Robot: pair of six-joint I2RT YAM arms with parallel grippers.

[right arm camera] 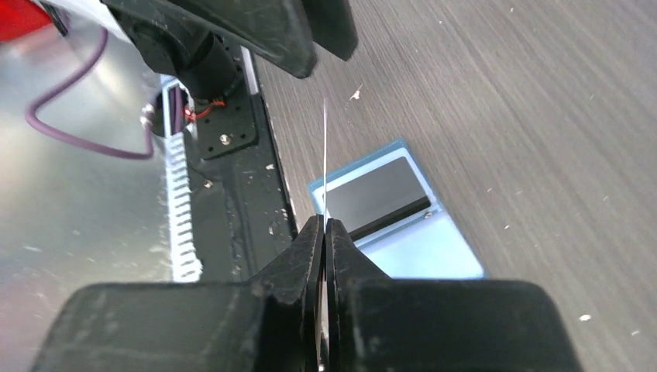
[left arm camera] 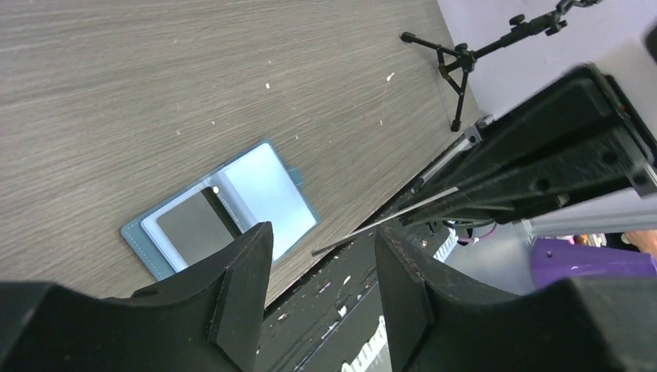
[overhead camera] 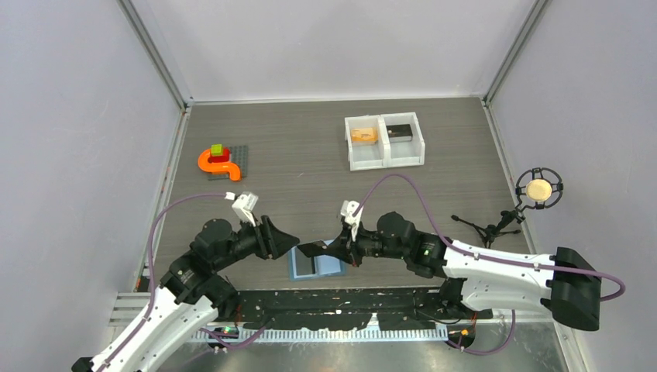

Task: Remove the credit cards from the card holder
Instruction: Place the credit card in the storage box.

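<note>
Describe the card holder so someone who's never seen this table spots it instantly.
Find the near edge of the table, between the left gripper and right gripper. The card holder lies open there. It is the only light-blue thing; the white tray is far back.

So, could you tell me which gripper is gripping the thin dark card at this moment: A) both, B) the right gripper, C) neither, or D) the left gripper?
B: the right gripper is shut on the thin dark card, while the left gripper stands open.
</note>
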